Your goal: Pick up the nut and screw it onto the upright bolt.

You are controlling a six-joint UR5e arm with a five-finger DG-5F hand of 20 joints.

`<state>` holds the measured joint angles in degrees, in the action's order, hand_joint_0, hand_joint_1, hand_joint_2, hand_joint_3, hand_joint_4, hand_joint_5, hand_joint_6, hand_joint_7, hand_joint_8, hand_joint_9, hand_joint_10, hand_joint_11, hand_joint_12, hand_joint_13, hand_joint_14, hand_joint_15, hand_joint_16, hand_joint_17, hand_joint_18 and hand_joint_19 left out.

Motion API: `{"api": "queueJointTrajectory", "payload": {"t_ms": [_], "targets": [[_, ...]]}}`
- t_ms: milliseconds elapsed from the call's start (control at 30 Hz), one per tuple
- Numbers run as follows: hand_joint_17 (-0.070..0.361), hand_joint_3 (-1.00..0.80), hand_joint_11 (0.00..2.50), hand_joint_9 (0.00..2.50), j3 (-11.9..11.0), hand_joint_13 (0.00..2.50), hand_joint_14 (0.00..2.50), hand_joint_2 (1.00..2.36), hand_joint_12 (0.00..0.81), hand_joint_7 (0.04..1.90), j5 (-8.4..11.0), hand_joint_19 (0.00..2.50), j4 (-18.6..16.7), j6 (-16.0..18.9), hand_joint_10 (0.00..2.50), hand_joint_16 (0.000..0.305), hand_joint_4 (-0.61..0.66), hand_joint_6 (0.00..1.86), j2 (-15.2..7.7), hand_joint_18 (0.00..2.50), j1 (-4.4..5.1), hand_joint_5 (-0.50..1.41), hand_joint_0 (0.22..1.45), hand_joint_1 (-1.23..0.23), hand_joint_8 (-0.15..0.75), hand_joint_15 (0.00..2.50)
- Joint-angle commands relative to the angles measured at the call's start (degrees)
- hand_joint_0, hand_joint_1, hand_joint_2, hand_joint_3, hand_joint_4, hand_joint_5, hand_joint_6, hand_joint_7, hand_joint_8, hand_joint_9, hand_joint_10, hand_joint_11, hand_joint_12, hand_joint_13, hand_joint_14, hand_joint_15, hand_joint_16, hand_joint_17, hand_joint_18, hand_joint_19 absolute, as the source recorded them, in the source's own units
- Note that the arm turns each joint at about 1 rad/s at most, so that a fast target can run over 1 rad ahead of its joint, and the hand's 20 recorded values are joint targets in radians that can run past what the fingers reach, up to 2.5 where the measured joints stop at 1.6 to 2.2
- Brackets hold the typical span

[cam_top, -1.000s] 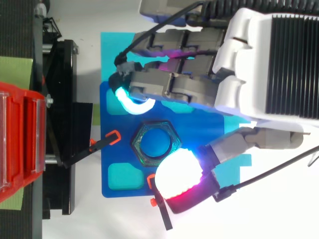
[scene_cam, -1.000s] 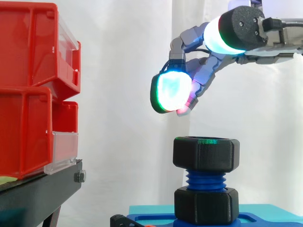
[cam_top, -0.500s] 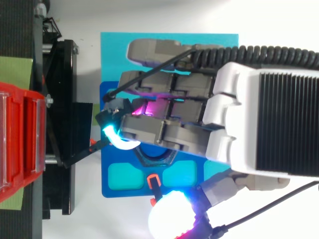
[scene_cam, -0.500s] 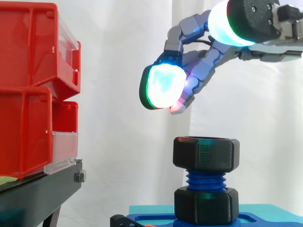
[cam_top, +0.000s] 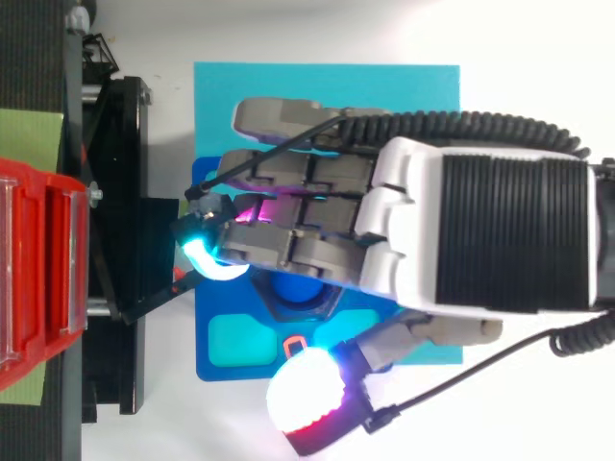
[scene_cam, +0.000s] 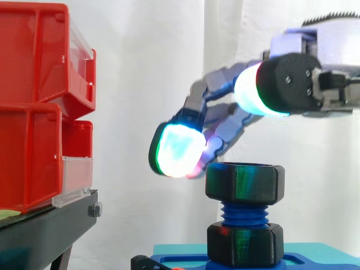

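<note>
The hand (cam_top: 384, 235) hovered, fingers loosely spread and empty, above the black nut (scene_cam: 244, 183) on the blue bolt (scene_cam: 243, 214), one fingertip (scene_cam: 179, 149) at the nut's ten o'clock.

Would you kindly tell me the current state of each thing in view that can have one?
hand: open, fingers reaching over the upper nut, holding nothing.
upper nut: level on the bolt's top end.
bolt: upright, threads bare between the two nuts.
lower nut: seated at the bolt's foot on the blue base.
red bins: stacked on the black stand.
</note>
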<state>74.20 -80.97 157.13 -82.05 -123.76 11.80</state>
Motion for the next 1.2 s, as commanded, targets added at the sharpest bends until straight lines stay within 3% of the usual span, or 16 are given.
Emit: {"api": "queueJointTrajectory", "payload": {"t_ms": [0, 167, 600, 633, 700, 733, 867, 1167], "targets": [[0.048, -0.50, 0.00, 0.66, -0.4, 0.57, 0.00, 1.00, 0.250, 0.84, -0.07, 0.00, -0.1, 2.3, 0.00, 0.021, 0.21, 0.50, -0.6, 0.19, -0.20, -0.11, 0.51, -0.21, 0.227, 0.00], [0.048, -0.50, 0.00, 0.66, -1.1, 0.57, 0.00, 1.00, 0.250, 0.85, -0.33, 0.00, 1.9, 2.2, 0.00, 0.021, 0.22, 0.50, -0.6, 0.19, -0.38, -0.11, 0.51, -0.21, 0.229, 0.00], [0.050, -0.50, 0.00, 0.66, -1.1, 0.59, 0.00, 1.00, 0.253, 0.89, -0.33, 0.00, 1.9, 2.1, 0.00, 0.022, 0.23, 0.50, -0.5, 0.20, -0.46, -0.11, 0.51, -0.21, 0.235, 0.00], [0.050, -0.50, 0.00, 0.67, -2.0, 0.59, 0.00, 1.00, 0.253, 0.89, -0.16, 0.00, 2.0, 2.1, 0.00, 0.022, 0.23, 0.50, -0.4, 0.20, -0.29, -0.11, 0.51, -0.21, 0.239, 0.00], [0.050, -0.50, 0.00, 0.67, -4.1, 0.59, 0.00, 1.00, 0.254, 0.90, -0.07, 0.00, 3.3, 1.7, 0.00, 0.022, 0.23, 0.50, -0.4, 0.20, -0.20, -0.11, 0.51, -0.21, 0.238, 0.00], [0.050, -0.50, 0.00, 0.67, -5.5, 0.59, 0.00, 1.00, 0.255, 0.89, -0.16, 0.00, 6.4, 1.0, 0.00, 0.022, 0.23, 0.50, -0.4, 0.20, -0.20, -0.11, 0.51, -0.21, 0.238, 0.00], [0.050, -0.50, 0.00, 0.67, -7.3, 0.59, 0.00, 1.00, 0.256, 0.90, 0.02, 0.00, 11.9, -0.5, 0.00, 0.022, 0.23, 0.50, -0.4, 0.21, -0.29, -0.11, 0.51, -0.21, 0.238, 0.00], [0.051, -0.50, 0.00, 0.68, -7.2, 0.62, 0.00, 1.00, 0.256, 0.91, 0.02, 0.00, 12.6, -1.1, 0.00, 0.023, 0.24, 0.50, -0.5, 0.23, -0.46, -0.11, 0.51, -0.21, 0.245, 0.00]]}}
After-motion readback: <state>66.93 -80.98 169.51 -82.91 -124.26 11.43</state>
